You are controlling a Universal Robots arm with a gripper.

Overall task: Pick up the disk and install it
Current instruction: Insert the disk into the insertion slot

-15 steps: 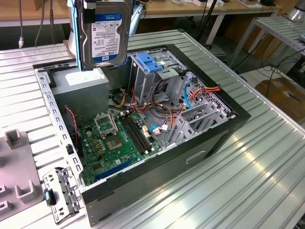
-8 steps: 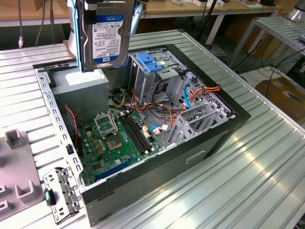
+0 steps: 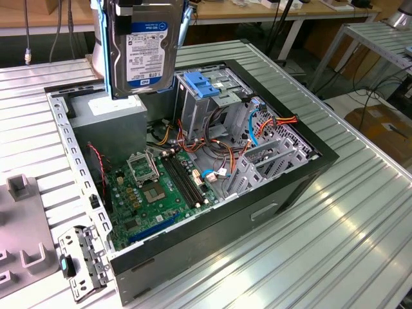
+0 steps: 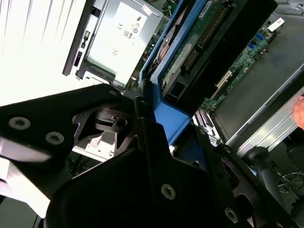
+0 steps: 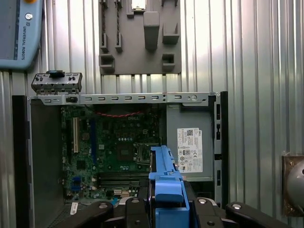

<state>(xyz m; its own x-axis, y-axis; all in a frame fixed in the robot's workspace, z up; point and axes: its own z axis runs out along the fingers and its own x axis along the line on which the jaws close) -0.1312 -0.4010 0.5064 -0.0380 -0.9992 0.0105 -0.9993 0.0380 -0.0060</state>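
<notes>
In the gripper (image 5: 168,209), clamped by its blue side rails: the disk (image 3: 145,48), upright above the open computer case (image 3: 212,238). Inside the case: motherboard (image 3: 154,193), grey power supply (image 3: 106,111), drive cage (image 3: 192,116) topped by blue bracket (image 3: 201,85), loose cables (image 3: 215,149).

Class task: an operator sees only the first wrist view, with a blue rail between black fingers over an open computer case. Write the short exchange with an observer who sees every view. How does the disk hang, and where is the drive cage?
Operator: The gripper is closed on a blue rail. How does the disk hang?
Observer: In the exterior view the disk hangs upright, label toward the camera, over the power-supply box.
Operator: Where is the drive cage?
Observer: The drive cage, with the blue bracket on top, stands just to the exterior view's right of the disk.
</notes>
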